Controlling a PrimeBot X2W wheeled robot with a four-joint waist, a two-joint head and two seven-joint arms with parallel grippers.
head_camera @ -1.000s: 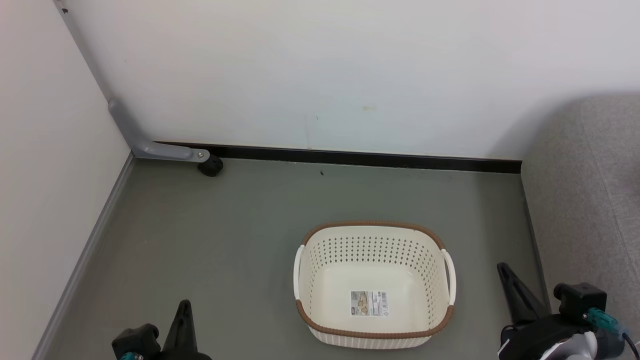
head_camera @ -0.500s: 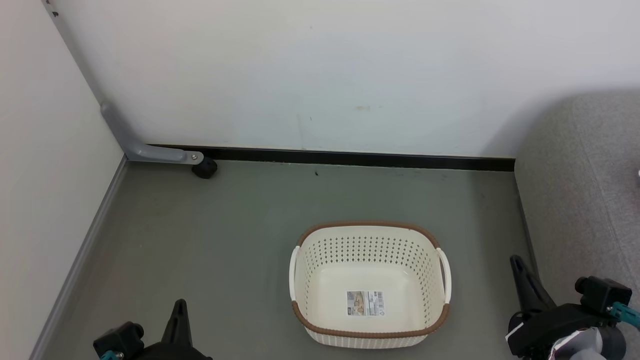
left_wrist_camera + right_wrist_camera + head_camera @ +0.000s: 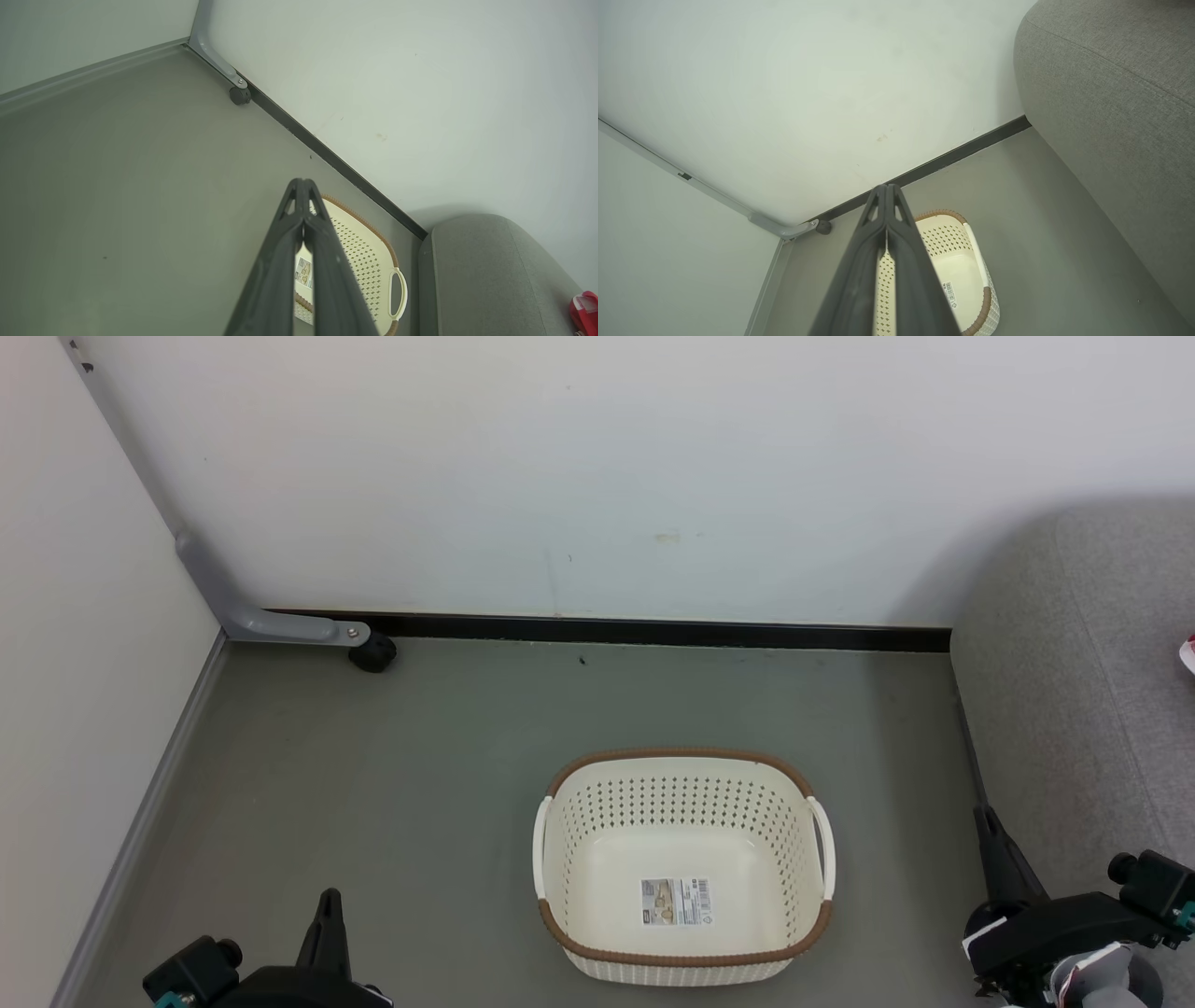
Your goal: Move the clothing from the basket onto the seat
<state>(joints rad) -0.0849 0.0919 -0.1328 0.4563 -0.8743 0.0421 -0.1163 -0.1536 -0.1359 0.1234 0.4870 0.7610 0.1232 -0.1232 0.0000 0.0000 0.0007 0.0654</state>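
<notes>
The right claw (image 3: 986,819) has drifted toward the view's lower right corner; it and the left claw (image 3: 329,900) are both pinched shut. The cream-white perforated plastic basket (image 3: 672,755) with a brown rim stands on the grey floor (image 3: 392,775), its bottom label showing. Bright red clothing (image 3: 584,310) lies on the grey woven-fabric seat (image 3: 1074,709).

Grey floor (image 3: 373,784) bears the cream basket (image 3: 681,803), near the seat (image 3: 1074,709)
</notes>
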